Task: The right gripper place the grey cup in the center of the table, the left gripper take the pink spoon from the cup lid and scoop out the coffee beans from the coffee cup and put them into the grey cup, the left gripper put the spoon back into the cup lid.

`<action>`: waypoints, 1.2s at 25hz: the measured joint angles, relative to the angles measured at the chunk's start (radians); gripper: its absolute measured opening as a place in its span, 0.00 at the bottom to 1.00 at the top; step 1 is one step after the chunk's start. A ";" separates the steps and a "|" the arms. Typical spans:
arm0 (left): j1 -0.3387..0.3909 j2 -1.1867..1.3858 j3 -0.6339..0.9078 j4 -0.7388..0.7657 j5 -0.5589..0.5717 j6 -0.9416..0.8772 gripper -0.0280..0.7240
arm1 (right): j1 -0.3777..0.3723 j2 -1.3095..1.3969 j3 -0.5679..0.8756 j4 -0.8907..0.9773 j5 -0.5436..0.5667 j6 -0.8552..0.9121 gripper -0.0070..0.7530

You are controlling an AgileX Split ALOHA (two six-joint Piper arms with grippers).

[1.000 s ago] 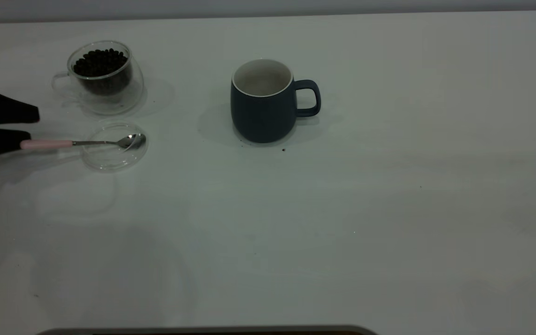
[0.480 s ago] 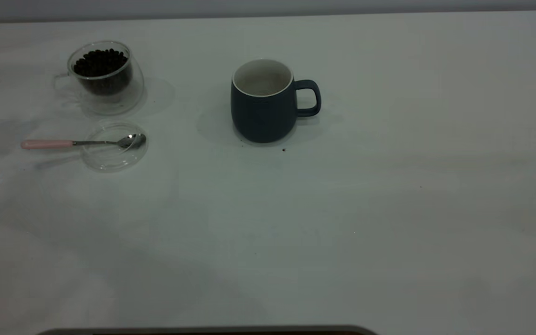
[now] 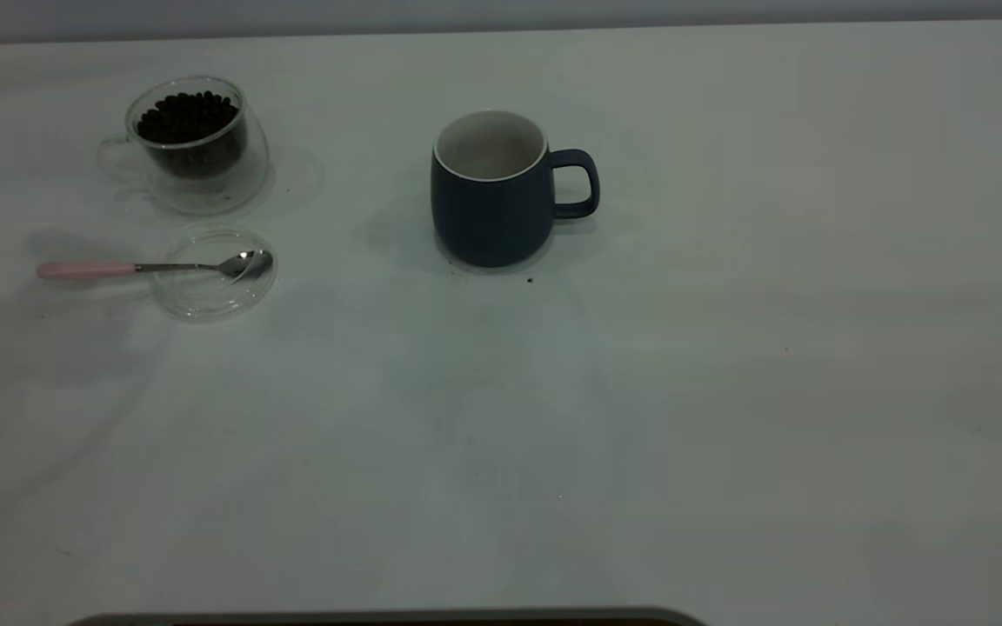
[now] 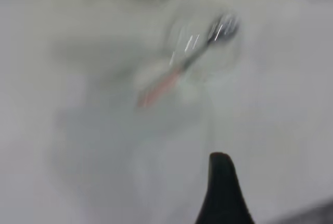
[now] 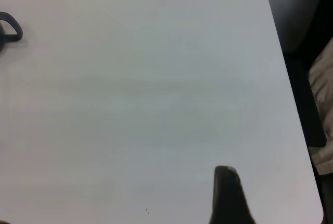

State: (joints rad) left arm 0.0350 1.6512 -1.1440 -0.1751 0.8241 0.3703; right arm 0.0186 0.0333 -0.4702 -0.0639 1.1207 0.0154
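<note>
The left gripper [image 4: 223, 182], beside the spoon handle 1 second ago, has drawn back above the table [image 3: 727, 391]; only 1 black finger shows in its wrist view, so whether it is open cannot be told. The pink spoon [image 3: 136, 268] lies with its bowl in the cup lid [image 3: 205, 300], handle jutting out over the tabletop. The coffee cup [image 3: 192, 148] holds the coffee beans [image 3: 186, 116]. The grey cup [image 3: 488, 196] stands upright near the table's middle. The right gripper [image 5: 229, 198] hangs well away from it, state equally unclear.
</note>
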 joint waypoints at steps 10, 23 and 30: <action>-0.082 -0.202 0.039 0.166 0.346 -0.355 0.73 | 0.000 0.000 0.000 0.000 0.000 0.000 0.68; -0.102 -0.811 0.543 0.143 0.290 -0.356 0.73 | 0.000 0.000 0.000 0.000 0.000 0.000 0.68; -0.102 -1.116 0.655 0.142 0.286 -0.356 0.73 | 0.000 0.000 0.000 0.000 0.000 0.000 0.68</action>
State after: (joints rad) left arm -0.0665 0.5351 -0.4885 -0.0332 1.1105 0.0147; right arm 0.0186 0.0333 -0.4702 -0.0639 1.1207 0.0154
